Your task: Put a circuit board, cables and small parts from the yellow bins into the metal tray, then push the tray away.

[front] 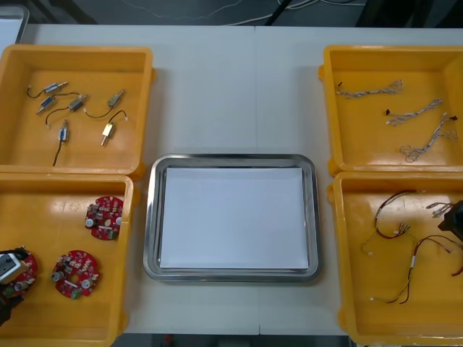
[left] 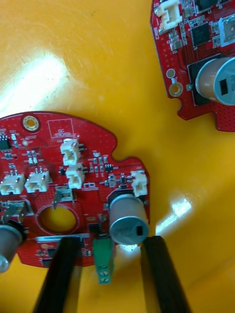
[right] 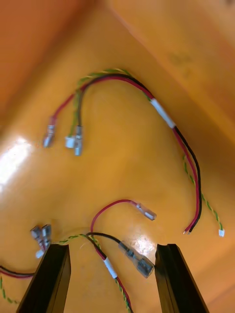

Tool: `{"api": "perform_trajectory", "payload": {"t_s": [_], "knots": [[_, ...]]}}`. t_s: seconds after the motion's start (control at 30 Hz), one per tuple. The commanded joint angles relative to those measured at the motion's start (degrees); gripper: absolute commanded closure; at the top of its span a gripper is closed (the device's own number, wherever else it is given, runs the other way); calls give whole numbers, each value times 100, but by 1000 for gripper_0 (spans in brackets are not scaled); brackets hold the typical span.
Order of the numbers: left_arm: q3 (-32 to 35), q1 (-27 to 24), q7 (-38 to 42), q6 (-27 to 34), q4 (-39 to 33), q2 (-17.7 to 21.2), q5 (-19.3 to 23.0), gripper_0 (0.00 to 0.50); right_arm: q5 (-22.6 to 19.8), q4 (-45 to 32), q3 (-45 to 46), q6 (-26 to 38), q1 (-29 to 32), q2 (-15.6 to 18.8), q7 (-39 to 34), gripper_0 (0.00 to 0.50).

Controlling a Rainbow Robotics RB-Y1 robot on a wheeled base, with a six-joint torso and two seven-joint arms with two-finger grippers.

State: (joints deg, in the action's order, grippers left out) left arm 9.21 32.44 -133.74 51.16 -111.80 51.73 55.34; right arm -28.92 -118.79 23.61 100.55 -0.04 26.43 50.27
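Left pincer (left: 111, 242) is closing, straddling the edge of the round red circuit board (left: 78, 146) right under it, right pincer (right: 111, 249) released over red-black-yellow cables (right: 161, 111).

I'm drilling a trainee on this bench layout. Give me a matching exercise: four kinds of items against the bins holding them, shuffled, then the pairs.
Items
1. small metal parts
2. circuit boards
3. twisted white cables
4. red and yellow cables

Places
A. near right bin, under the open right pincer
B. far left bin
C. near left bin, under the closing left pincer
D. far right bin

Pairs: 1-B, 2-C, 3-D, 4-A
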Motion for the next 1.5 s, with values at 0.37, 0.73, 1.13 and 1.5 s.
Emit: {"api": "perform_trajectory", "payload": {"t_s": [0.37, 0.73, 1.13, 1.5], "knots": [[-77, -97, 411, 17, 18, -93, -23, 500, 440, -496, 21, 79, -58, -393, 2285, 0], [283, -247, 428, 395, 9, -57, 285, 500, 563, -488, -392, 79, 136, -718, 2689, 0], [766, -572, 832, 1081, -166, 110, 645, 500, 712, -233, -533, -9, 241, -762, 2812, 0], [977, -1055, 1580, 1880, -430, 198, 768, 500, 721, -31, -673, -176, 338, -762, 2848, 0]]}}
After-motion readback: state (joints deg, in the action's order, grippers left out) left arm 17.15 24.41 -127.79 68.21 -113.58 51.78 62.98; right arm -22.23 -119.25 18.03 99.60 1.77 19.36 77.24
